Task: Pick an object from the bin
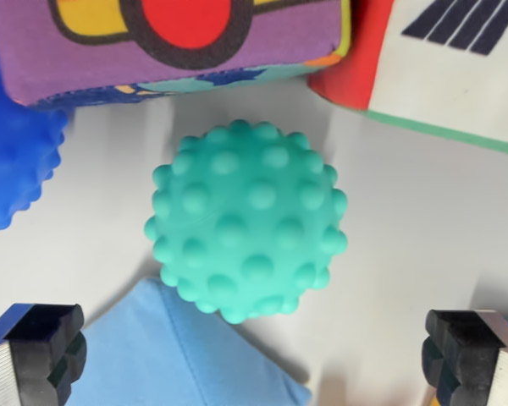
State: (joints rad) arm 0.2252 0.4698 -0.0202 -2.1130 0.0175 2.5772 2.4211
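You have the purple fabric block [178, 46] filling the top of the wrist view, with the white and red block [444, 63] at the upper right. Below them sits the teal knobbly ball [247, 222], the likely pick, resting on the white bin floor [432, 228] near the middle of the frame. It lies just beside the light blue cloth block [182, 355], whose corner pokes up toward its underside. A blue knobbly ball [13, 165] shows at the wrist view's left edge.

Your end effector [258, 359] is spread wide and holds nothing; one fingertip [38, 351] is at the lower left, the other at the lower right.

Watch your descent: the ball sits ahead of the line between the fingertips, so closing here would probably miss it or pinch the cloth block instead. The rounded, bumpy surface may also roll or squirt out if you grip off-centre.
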